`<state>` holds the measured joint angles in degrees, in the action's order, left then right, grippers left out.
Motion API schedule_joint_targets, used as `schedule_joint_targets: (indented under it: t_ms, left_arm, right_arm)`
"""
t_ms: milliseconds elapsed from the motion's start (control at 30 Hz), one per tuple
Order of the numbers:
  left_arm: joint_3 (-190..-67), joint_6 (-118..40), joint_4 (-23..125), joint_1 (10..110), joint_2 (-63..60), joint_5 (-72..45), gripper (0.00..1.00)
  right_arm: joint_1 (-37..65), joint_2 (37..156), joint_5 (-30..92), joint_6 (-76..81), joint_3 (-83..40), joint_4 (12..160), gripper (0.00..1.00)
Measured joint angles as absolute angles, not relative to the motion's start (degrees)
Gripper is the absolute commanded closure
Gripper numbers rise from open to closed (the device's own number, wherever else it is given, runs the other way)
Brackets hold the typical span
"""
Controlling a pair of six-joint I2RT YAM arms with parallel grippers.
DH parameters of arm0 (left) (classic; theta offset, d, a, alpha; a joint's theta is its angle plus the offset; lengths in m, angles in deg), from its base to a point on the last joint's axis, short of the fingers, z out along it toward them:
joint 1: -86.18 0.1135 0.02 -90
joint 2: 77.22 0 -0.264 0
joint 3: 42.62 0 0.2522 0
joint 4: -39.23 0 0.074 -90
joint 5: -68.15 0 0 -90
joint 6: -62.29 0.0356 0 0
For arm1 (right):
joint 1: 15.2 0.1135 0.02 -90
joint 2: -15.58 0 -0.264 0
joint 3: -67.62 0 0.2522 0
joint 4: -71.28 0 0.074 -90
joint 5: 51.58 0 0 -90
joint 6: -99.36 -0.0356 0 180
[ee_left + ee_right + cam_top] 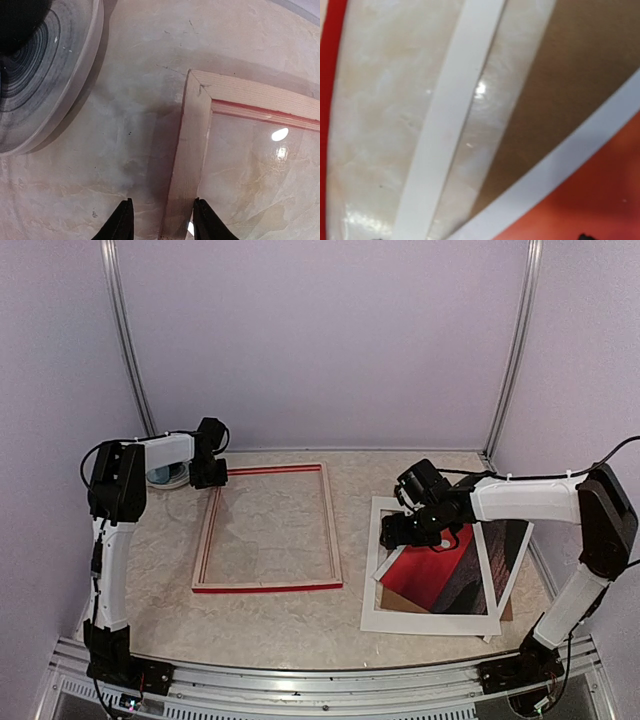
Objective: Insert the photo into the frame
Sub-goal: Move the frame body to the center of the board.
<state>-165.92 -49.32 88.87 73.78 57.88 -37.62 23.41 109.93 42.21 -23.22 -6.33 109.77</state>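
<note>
my left fingers spread astride the frame, pale grainy wood, right fingers near the flat red photo, state I cannot tell

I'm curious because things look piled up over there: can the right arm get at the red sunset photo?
Probably yes. The right hand hovers just over the photo's edge, with nothing between them. A white mat seems to lie across its far side, though.
</note>
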Motion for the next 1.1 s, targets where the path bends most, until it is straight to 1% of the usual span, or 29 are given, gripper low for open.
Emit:
schedule_joint_targets:
  t_ms: [67, 333, 533, 633, 767, 1100]
  left_arm:
    - [-165.7, -49.2, 88.7, 73.8, 57.9, -37.9, 0.62]
    - [-164.8, -48.8, 88.3, 73.7, 57.9, -38.8, 0.76]
    - [-164.2, -47.8, 87.8, 73.5, 57.7, -39.1, 0.91]
    - [-163.3, -47.4, 87.1, 73.5, 57.3, -38.3, 0.96]
    - [-160.5, -47.8, 84.6, 73.4, 55.8, -36.6, 0.98]
    - [-147.9, -48.0, 80.2, 71.9, 48.2, -34.8, 0.98]
  right_arm:
    - [23.8, 110.3, 42.2, -23.2, -6.5, 109.5, 0.17]
    - [24.0, 110.5, 42.2, -23.2, -6.5, 109.3, 0.17]
    - [24.0, 110.6, 42.2, -23.1, -6.6, 109.3, 0.17]
    - [24.0, 110.9, 42.1, -23.0, -7.2, 109.4, 0.16]
    - [24.0, 111.3, 41.0, -22.3, -8.3, 109.1, 0.16]
    - [24.0, 114.9, 36.3, -20.6, -13.6, 108.6, 0.15]
